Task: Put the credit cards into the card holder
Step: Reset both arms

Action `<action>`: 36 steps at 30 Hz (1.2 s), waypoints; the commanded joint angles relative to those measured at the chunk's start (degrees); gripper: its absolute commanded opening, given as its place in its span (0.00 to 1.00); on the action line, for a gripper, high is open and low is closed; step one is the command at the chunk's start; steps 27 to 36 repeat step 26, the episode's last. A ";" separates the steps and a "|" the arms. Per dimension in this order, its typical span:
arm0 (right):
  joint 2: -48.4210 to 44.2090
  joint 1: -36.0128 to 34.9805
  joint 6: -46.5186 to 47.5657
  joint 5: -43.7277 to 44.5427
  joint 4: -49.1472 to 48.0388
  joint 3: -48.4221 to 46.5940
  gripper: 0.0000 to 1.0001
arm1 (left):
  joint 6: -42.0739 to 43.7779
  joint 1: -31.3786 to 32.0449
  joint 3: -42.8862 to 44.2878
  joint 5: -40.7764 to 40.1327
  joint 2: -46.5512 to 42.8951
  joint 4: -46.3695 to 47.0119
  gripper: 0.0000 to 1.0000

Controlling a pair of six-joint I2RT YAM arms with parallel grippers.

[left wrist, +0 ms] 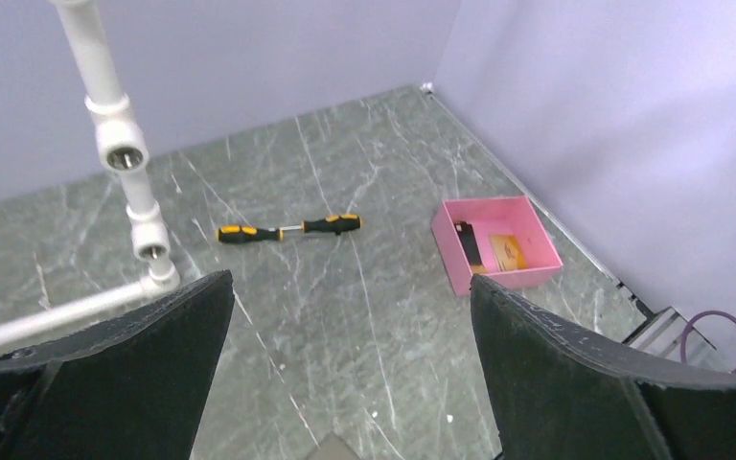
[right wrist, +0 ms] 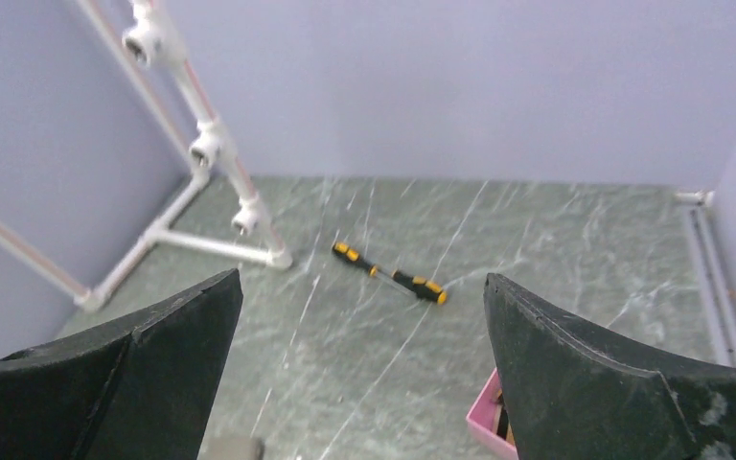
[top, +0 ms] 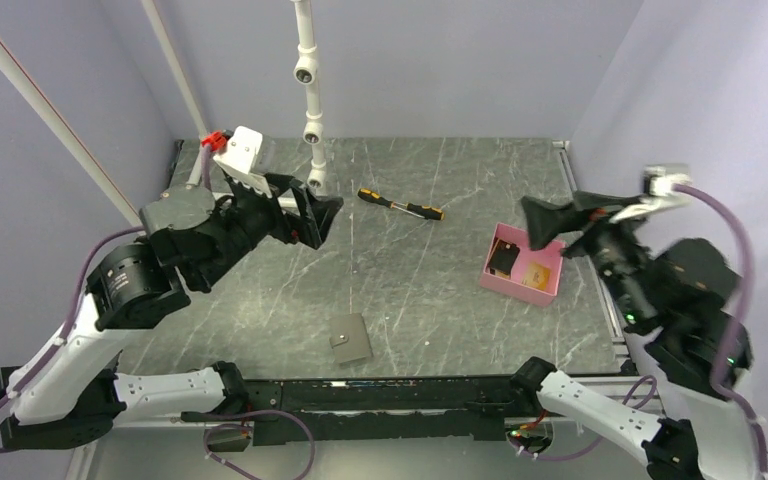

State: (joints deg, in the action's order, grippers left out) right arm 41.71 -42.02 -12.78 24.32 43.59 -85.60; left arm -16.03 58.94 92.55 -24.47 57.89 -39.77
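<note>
Credit cards [top: 534,272] lie in the pink tray [top: 515,288], well apart from the card holder [top: 350,338]. They look thin, stiff and probably slick, so I'd pinch an edge. Left gripper [top: 322,222] and right gripper [top: 532,222] are both wide open and empty.

The table [top: 430,290] has a dark grey-green top, like stone, with thin white lines all over it. Plain, smooth, pale purple walls stand on three sides: a back wall [top: 460,60], a left wall [top: 10,180] and a right wall [top: 700,90]. A white pipe [top: 312,100] with round joints stands up at the back of the table, left of the middle. A long thin pipe [top: 50,112] leans across the left wall. A metal rail [right wrist: 714,278] runs along the table's right edge. The light is soft and even.
</note>
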 commanded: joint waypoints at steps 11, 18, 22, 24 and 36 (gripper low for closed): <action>-7.47 0.01 6.09 8.60 -2.73 -5.39 1.00 | 6.41 -0.23 3.69 -1.11 -4.03 3.93 1.00; -8.24 0.01 4.99 8.79 -2.21 -5.03 1.00 | 5.56 -0.22 4.12 -0.63 -4.29 3.19 0.99; -8.61 0.02 4.43 9.03 -1.57 -5.27 1.00 | 5.12 -0.23 4.24 -0.57 -4.36 2.94 0.99; -8.27 -0.06 4.38 9.91 -0.95 -5.06 1.00 | 4.84 -0.23 4.13 -0.43 -4.58 3.03 0.99; -7.38 0.19 3.36 12.82 1.71 -6.35 1.00 | 4.51 -0.23 4.27 0.05 -4.71 2.82 0.99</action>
